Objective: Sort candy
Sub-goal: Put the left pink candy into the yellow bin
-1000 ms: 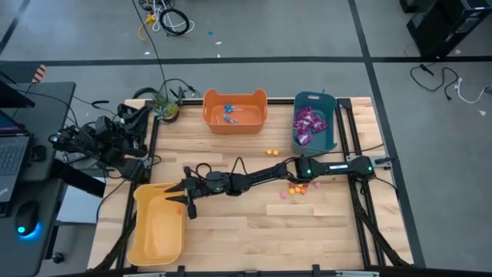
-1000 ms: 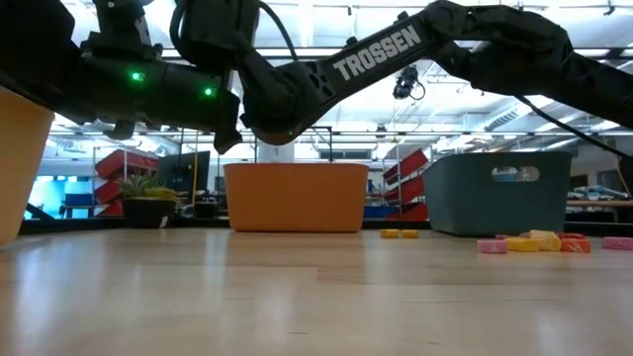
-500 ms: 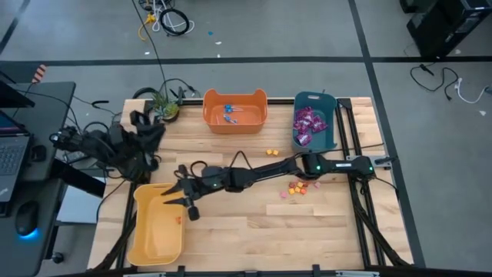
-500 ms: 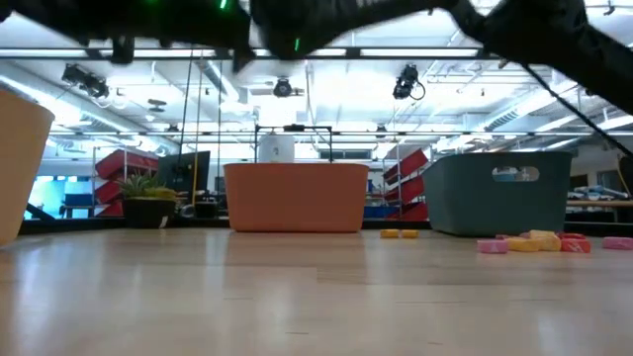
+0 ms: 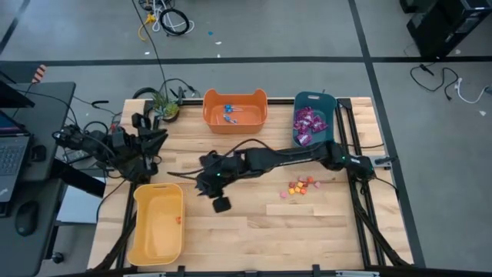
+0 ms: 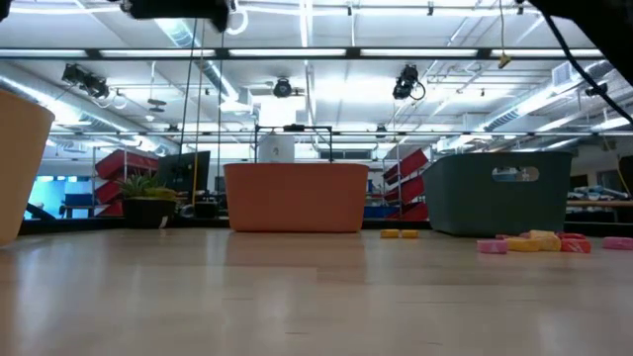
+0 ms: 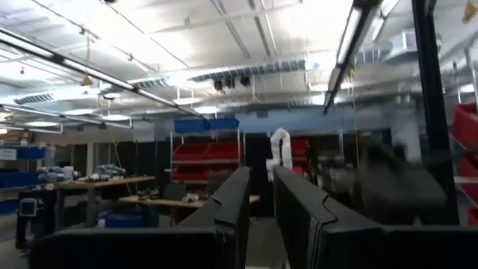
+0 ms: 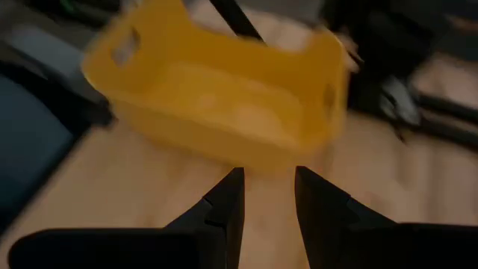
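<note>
Starting at the left, the left gripper (image 7: 256,217) is raised over the table's left side, its flat dark fingers slightly parted on nothing. A smooth yellow plastic bin (image 5: 157,223) holds one tiny orange piece (image 5: 178,220). The right gripper (image 8: 265,198), fingers parted and empty, hangs over pale grained wood. An orange bin (image 5: 234,111) holds blue-wrapped lollipops (image 5: 229,113); small bright pieces (image 5: 300,186) lie loose; shiny purple packets (image 5: 307,123) fill a teal bin (image 5: 314,121)

Bright, even light from ceiling strip lamps (image 6: 326,51) — glare overhead; the yellow bin (image 8: 224,97) is smeared by motion blur.
</note>
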